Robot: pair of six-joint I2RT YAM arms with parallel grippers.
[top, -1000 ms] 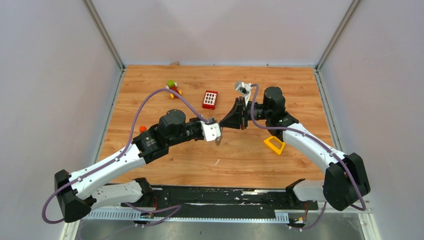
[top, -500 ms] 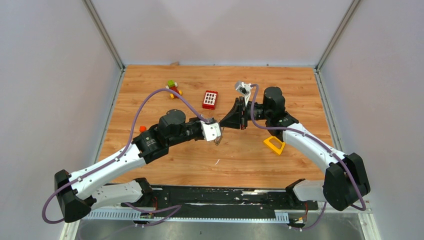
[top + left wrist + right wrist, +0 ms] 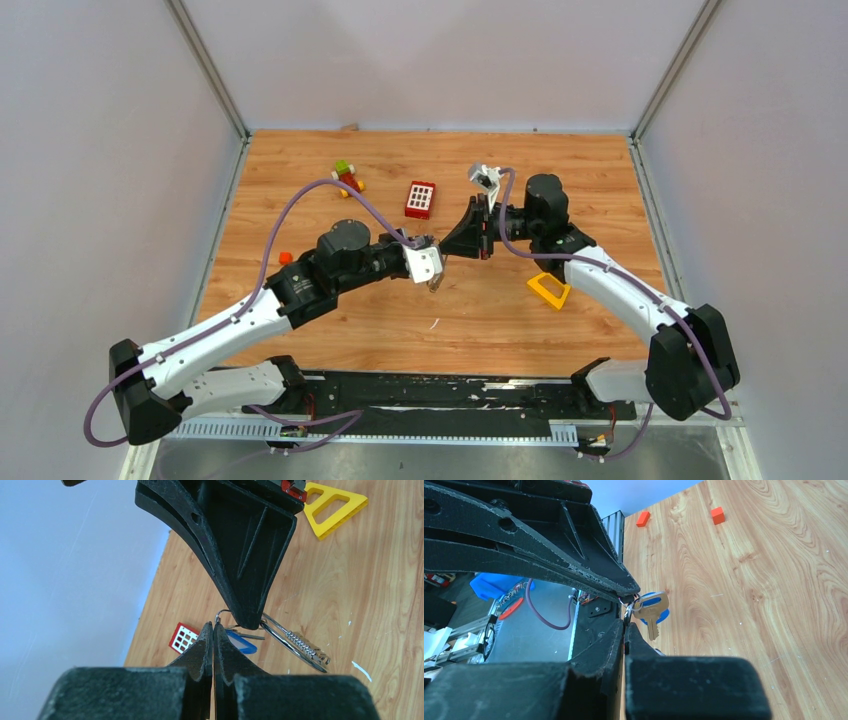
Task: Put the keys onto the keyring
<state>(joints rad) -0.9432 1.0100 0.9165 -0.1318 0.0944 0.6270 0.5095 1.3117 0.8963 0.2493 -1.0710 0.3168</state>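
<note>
Left end effector [image 3: 213,626] and right end effector [image 3: 625,625], both pressed closed, meet tip to tip on the keyring [image 3: 295,642]. The keys [image 3: 651,611] dangle above the desk [image 3: 500,310]. Nearby are a red brick [image 3: 421,199], a yellow triangular block [image 3: 548,289] and orange cubes [image 3: 718,515].

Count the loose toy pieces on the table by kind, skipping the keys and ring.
Small red blocks: 2
Red grid brick: 1
Yellow triangular block: 1
Multicoloured toy figure: 1
Total: 5
</note>
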